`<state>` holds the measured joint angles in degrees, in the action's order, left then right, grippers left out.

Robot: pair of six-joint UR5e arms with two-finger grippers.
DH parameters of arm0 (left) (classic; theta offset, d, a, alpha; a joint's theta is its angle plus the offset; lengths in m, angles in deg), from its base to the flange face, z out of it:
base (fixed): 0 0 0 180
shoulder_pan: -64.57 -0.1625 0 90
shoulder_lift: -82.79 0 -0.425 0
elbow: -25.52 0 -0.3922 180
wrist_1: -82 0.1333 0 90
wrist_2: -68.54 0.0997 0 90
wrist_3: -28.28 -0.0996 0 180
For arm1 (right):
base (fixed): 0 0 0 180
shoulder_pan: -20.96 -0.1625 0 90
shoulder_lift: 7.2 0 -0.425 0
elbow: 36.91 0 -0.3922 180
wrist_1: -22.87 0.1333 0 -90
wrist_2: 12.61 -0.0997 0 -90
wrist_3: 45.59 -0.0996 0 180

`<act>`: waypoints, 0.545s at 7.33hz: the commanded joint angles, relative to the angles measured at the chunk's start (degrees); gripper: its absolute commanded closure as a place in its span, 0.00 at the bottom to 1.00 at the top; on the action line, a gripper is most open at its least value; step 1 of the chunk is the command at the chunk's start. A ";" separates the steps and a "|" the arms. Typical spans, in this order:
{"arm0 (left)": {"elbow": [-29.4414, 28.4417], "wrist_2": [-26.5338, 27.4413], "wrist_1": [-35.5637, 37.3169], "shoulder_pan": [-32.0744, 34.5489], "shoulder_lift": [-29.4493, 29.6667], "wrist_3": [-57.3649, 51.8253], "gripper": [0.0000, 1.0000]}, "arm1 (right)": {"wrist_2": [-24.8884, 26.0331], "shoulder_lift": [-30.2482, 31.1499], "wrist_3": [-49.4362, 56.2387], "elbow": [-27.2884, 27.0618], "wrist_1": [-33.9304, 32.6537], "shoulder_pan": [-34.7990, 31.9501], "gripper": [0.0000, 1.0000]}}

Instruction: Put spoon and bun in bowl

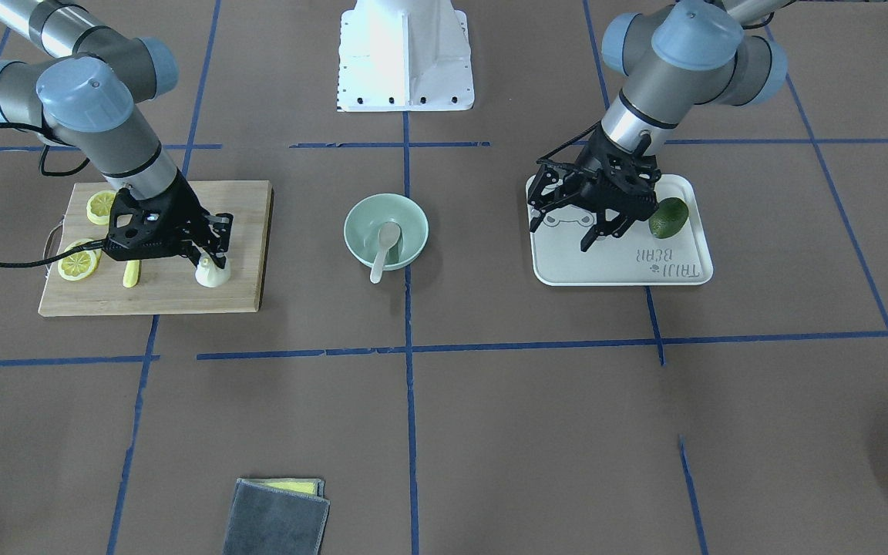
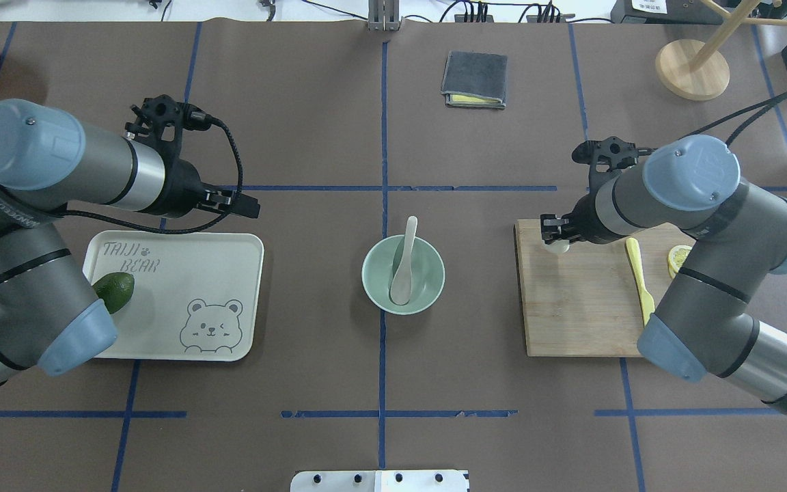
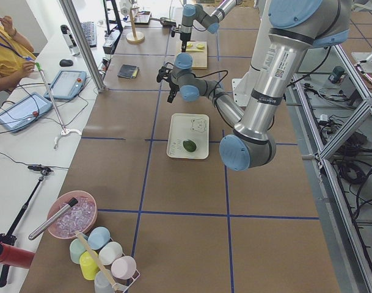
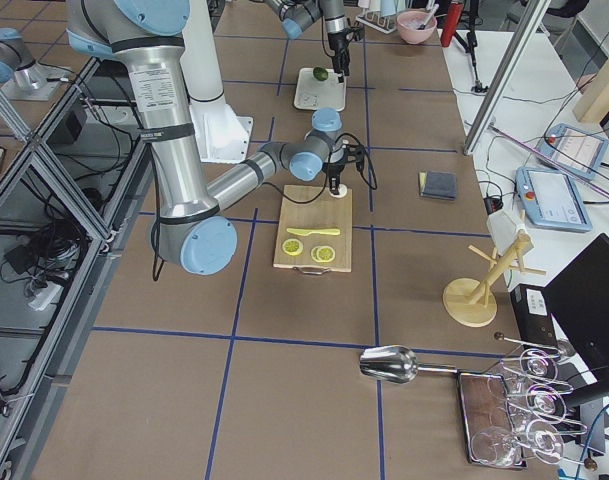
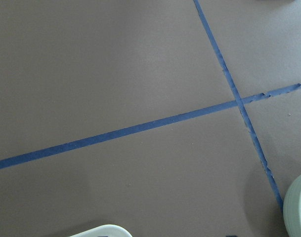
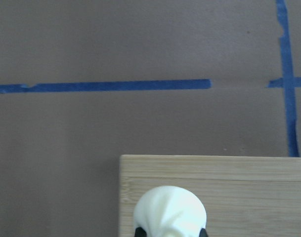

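The off-white spoon (image 1: pixel 384 245) lies in the mint-green bowl (image 1: pixel 359 212) at the table's middle, its handle resting over the rim; both also show in the overhead view, spoon (image 2: pixel 404 263) and bowl (image 2: pixel 373 273). The white bun (image 1: pixel 213 274) is held just above the wooden cutting board (image 1: pixel 243 231). My right gripper (image 1: pixel 210 256) reaches down over the bun, its fingertips against both sides of it, as the right wrist view shows (image 6: pixel 170 210). My left gripper (image 1: pixel 565 231) is open and empty, above the bear-print tray (image 1: pixel 613 270).
Lemon slices (image 1: pixel 78 264) and a yellow plastic knife (image 2: pixel 639 277) lie on the cutting board. A green fruit (image 1: pixel 668 217) sits on the tray. A folded grey cloth (image 2: pixel 474 78) and a wooden stand (image 2: pixel 692 68) are at the far side.
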<state>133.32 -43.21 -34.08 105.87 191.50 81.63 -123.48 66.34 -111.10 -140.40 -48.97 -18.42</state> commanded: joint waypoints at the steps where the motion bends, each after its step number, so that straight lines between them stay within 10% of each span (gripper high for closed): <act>1: 4.08 -0.13 -0.02 0.62 -4.03 0.01 0.16 | 1.34 -9.26 -12.46 -0.05 -5.49 4.89 0.51; 4: 4.00 -0.05 -0.02 0.62 -3.95 0.18 0.16 | 9.84 -17.89 -25.00 1.09 -5.67 14.04 0.47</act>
<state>137.25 -43.32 -34.10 106.46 187.60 81.71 -117.60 51.57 -131.34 -139.94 -54.51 -8.20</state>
